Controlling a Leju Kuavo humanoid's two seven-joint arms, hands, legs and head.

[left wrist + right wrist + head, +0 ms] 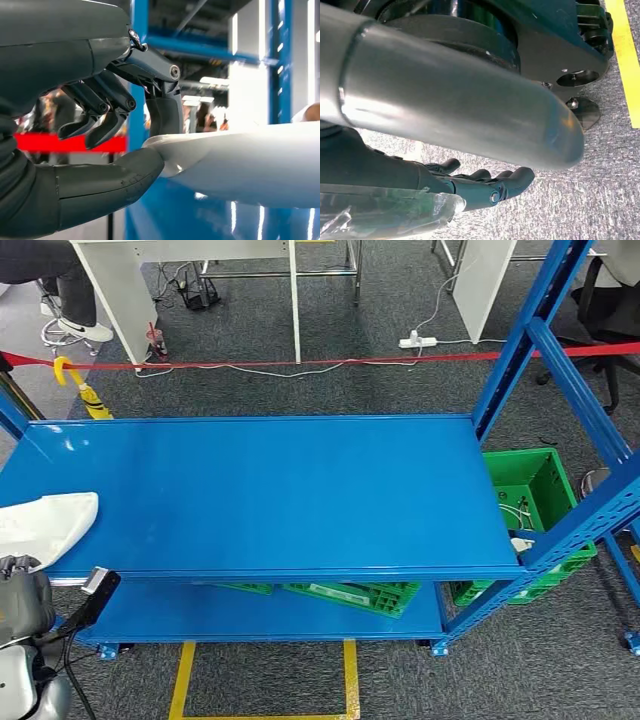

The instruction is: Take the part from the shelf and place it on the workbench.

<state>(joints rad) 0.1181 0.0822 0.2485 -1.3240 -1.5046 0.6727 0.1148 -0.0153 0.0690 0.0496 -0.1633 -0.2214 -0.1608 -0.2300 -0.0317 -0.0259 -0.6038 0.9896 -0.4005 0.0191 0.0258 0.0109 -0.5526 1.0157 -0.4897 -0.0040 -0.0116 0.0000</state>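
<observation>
The part [45, 525] is a flat white curved piece lying at the left end of the blue shelf [302, 500]. My left hand [23, 590] is at the shelf's front left corner, against the near end of the part. In the left wrist view my left hand [124, 125] pinches the tip of the white part [245, 165] between the thumb below and a finger above, while the other fingers are curled and off it. My right hand [486, 185] hangs at my side over the grey carpet, fingers stretched out and holding nothing.
Green crates [355, 595] sit on the lower shelf, and another green crate [532, 490] stands beyond the right upright. A red tape [302, 364] runs behind the shelf. Yellow floor tape [349, 680] marks the carpet in front. A seated person's legs [72, 300] are at the far left.
</observation>
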